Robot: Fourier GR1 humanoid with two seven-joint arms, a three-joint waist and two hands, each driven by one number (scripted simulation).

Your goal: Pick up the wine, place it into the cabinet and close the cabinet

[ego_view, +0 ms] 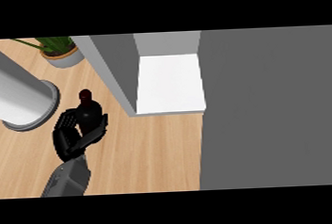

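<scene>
Wine bottle (87,109) stands upright on the wooden counter (150,152), just left of the open cabinet (169,83), and our left hand (76,132) has its fingers curled around its body. Behind it we see a white cylinder (19,94) and a potted plant (58,50).
</scene>
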